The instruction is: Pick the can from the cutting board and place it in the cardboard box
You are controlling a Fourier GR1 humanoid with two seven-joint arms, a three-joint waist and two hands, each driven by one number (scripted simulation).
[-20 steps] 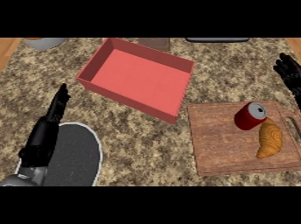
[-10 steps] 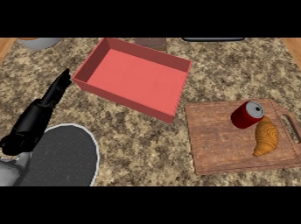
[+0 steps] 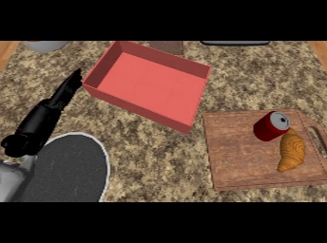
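Task not begun: can (image 3: 271,126) lay untouched on cutting board (image 3: 240,154) at right; cardboard box (image 3: 149,85) lacked it; left hand (image 3: 43,118) open, straight-fingered; right hand unseen

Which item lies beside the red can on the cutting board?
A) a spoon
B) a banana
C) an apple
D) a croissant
D: a golden croissant lies on the cutting board, right next to the can.
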